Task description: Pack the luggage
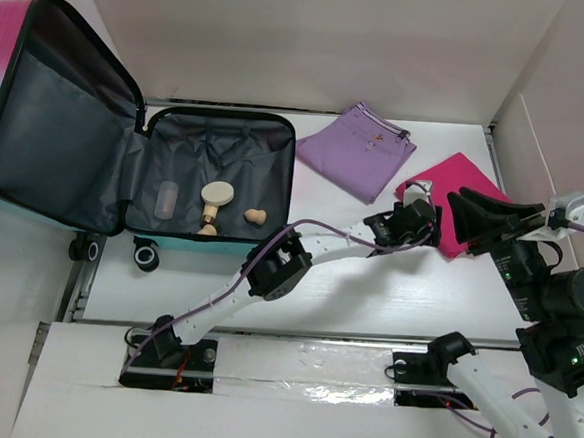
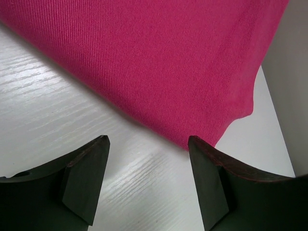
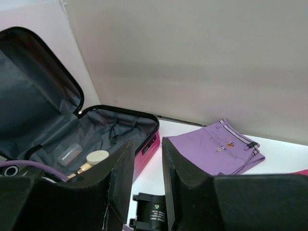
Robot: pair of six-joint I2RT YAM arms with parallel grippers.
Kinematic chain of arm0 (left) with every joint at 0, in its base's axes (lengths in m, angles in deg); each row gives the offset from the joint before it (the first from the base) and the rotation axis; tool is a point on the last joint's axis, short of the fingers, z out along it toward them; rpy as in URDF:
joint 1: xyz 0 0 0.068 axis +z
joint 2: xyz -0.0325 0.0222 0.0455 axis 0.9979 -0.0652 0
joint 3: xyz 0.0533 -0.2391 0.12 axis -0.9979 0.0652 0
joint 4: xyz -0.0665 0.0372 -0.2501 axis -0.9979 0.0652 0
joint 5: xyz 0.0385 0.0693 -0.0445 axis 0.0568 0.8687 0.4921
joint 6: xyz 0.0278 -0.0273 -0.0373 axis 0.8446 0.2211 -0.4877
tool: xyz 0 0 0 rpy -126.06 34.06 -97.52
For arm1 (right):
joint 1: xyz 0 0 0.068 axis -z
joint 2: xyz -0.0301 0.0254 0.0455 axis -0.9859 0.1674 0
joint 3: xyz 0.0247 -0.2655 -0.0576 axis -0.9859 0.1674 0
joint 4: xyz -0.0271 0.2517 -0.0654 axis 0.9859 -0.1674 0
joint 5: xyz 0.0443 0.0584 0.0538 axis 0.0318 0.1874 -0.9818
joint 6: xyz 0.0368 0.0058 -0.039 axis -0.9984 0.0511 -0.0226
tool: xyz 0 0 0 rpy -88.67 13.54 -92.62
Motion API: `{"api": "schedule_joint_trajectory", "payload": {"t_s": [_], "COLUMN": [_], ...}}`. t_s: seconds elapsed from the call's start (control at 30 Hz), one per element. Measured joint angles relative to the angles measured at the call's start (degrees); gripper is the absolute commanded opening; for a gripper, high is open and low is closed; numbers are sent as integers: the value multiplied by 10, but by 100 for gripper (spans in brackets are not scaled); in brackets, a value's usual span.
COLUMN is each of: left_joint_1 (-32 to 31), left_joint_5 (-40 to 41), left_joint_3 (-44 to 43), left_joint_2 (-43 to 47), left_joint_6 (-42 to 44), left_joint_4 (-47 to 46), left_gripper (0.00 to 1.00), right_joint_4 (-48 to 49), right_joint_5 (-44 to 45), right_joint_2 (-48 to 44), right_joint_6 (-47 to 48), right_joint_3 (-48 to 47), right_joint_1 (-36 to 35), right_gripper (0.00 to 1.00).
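Your left gripper (image 2: 148, 144) stood partly open at the magenta cloth (image 2: 159, 62) edge; the luggage (image 1: 237, 145) lay well apart, frame left.

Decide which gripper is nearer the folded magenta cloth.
Left. The left gripper sits low at the edge of the magenta cloth, jaws open; the right gripper is held higher at its right side, facing the luggage.

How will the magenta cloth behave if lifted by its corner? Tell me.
The magenta cloth looks like soft ribbed fabric lying flat, so it will probably droop and unfold rather than stay stiff. It seems thin, so likely light. On the smooth table, a push may slide or bunch it.
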Motion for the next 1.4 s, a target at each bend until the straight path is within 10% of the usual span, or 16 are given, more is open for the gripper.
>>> {"api": "schedule_joint_trajectory", "payload": {"t_s": [0.4,0.77,1.2,1.3,1.37,1.4], "left_joint_1": [5,20,12,9,9,9], "left_joint_5": [-41,-69,-44,-36,-30,-30], "left_joint_3": [-63,-43,486,551,558,558], "left_joint_2": [-60,-63,237,289,301,303], "left_joint_6": [-39,-51,8,15,14,19], "left_joint_4": [-11,-58,-228,-229,-224,-224], "left_gripper": [50,0,0,32,73,73], "right_joint_4": [9,14,46,59,63,65], "right_joint_5": [-57,-77,-75,-80,-84,-85], "right_joint_2": [-11,-37,-15,2,11,15], "right_joint_6": [0,0,0,-1,-3,-3], "right_joint_3": [36,36,70,75,80,81], "right_joint_1": [0,0,0,0,0,0], "right_gripper": [36,36,36,36,36,36]}}
